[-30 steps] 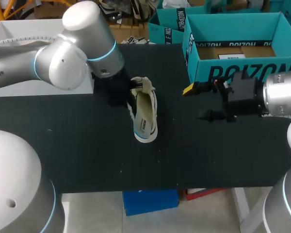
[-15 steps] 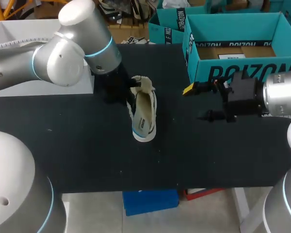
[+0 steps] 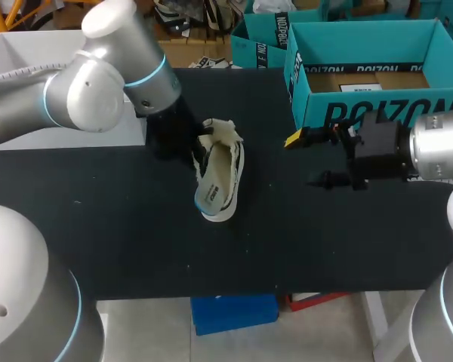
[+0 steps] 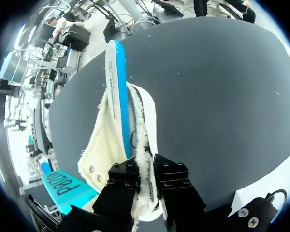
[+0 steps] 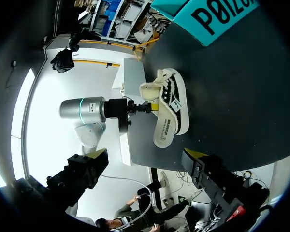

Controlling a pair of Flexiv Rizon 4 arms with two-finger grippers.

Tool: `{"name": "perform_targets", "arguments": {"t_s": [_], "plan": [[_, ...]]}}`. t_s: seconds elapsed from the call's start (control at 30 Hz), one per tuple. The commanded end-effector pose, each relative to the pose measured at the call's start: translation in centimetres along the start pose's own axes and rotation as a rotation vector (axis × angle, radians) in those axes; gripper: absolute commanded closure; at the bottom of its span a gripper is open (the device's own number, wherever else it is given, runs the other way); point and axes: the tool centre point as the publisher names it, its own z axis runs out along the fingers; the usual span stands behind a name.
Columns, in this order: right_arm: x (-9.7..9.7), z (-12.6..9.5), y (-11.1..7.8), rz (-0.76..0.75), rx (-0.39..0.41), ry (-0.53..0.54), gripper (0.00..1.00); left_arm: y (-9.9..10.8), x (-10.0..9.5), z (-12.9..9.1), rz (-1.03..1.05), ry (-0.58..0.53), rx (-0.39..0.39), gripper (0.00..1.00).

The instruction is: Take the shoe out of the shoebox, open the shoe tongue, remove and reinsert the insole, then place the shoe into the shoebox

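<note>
Looking down from overhead, the shoe [image 3: 217,177] lies lengthwise on the worktop [image 3: 136,241], well apart from the shoebox [image 3: 317,98]; on the left wrist, the left gripper [image 4: 145,171] has its fingers clamped on the upper, shoe running straight ahead; on the right wrist, the right gripper [image 5: 145,166] hangs back, fingers wide apart.

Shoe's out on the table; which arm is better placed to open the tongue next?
Left, probably. The left gripper is shut on the shoe at its edge, by the opening; the right gripper is open, empty and hanging back from the shoe.
</note>
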Motion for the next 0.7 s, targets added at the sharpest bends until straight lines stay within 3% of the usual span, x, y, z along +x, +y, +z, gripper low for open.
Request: {"name": "perform_targets", "arguments": {"t_s": [0.03,0.17,0.3,0.57,0.63,0.67,0.7], "plan": [[0.0,0.0,0.0,0.000,0.000,0.000,0.00,-0.7,-0.6,-0.5,-0.037,-0.060,0.029,0.16],[0.0,0.0,0.0,0.000,0.000,0.000,0.00,-2.0,-1.7,-1.8,-0.088,-0.132,0.041,0.07],[0.0,0.0,0.0,0.000,0.000,0.000,0.00,-3.3,-2.1,-2.5,-0.139,-0.197,0.058,0.10],[0.0,0.0,0.0,0.000,0.000,0.000,0.00,-5.3,-2.3,-1.7,-0.207,-0.263,0.067,0.15],[0.0,0.0,0.0,0.000,0.000,0.000,0.00,-5.5,-2.4,-1.5,-0.232,-0.286,0.069,0.25],[0.0,0.0,0.0,0.000,0.000,0.000,0.00,-5.6,-2.4,-1.3,-0.243,-0.297,0.068,0.44],[0.0,0.0,0.0,0.000,0.000,0.000,0.00,-5.7,-2.5,-1.2,-0.251,-0.302,0.068,0.52]]}}
